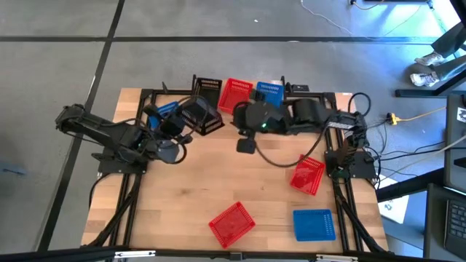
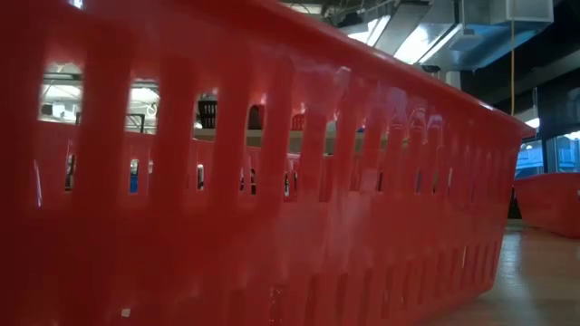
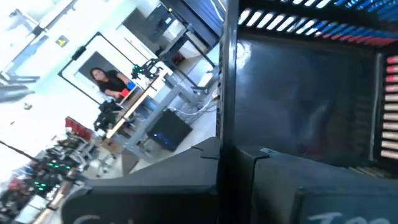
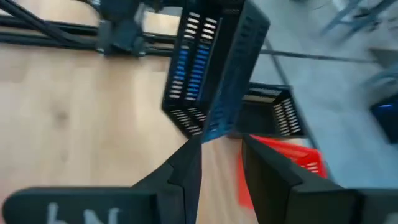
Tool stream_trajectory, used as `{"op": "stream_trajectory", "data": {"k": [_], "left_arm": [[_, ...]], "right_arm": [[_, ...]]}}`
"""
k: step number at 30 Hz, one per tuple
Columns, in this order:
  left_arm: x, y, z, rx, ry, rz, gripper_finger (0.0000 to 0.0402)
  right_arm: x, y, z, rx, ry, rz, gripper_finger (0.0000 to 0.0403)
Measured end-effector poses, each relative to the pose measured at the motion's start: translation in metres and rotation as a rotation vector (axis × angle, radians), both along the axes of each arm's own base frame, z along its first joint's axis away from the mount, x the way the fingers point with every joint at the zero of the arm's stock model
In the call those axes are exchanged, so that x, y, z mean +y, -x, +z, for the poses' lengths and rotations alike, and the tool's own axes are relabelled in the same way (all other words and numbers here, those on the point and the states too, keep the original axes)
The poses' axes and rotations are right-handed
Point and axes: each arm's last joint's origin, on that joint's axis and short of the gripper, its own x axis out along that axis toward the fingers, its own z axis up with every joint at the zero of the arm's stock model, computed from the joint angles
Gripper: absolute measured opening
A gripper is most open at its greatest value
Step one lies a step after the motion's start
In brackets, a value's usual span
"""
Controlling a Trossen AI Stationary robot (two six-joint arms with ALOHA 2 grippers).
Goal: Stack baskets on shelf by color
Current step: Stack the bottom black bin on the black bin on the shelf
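My left gripper (image 1: 182, 124) is shut on a black basket (image 1: 202, 116), which it carries tilted over the table's far left part, in front of the shelf (image 1: 320, 94). On the shelf stand a black basket (image 1: 209, 87), a red basket (image 1: 237, 93) and a blue basket (image 1: 269, 91). My right gripper (image 1: 240, 122) is open and points at the carried black basket (image 4: 211, 68) from its right; its fingers (image 4: 186, 165) hold nothing. A blue basket (image 1: 164, 109) lies behind the left arm. My left gripper holds the black basket by one side wall (image 3: 227, 93), which runs up between the two fingers (image 3: 186, 174), one on the inner side and one outside. The basket is lifted clear of the table and hangs tilted.
Loose on the table lie a red basket (image 1: 307, 175) at the right, a red basket (image 1: 231, 222) and a blue basket (image 1: 314, 224) at the near edge. The near red basket (image 2: 227, 181) fills the low view. Bare wood (image 1: 182, 189) shows at the centre and left.
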Motion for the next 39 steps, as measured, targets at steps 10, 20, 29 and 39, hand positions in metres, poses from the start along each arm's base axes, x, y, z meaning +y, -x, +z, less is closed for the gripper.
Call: {"op": "stream_trajectory", "data": {"k": [10, 20, 29, 39], "left_arm": [[-0.008, -0.02, 0.009, 0.052, -0.073, 0.034, 0.0], [-0.008, -0.02, 0.011, 0.048, -0.082, 0.053, 0.0], [-0.008, -0.02, 0.012, 0.038, -0.078, 0.053, 0.0], [-0.014, -0.019, 0.012, 0.035, -0.079, 0.025, 0.0]], "right_arm": [[0.01, -0.028, -0.012, -0.111, 0.078, -0.144, 0.0111], [0.013, -0.036, -0.016, -0.137, 0.007, -0.107, 0.0111], [0.008, -0.046, -0.027, -0.126, -0.008, -0.133, 0.0111], [-0.011, -0.052, -0.033, -0.12, -0.01, -0.206, 0.0111]]}}
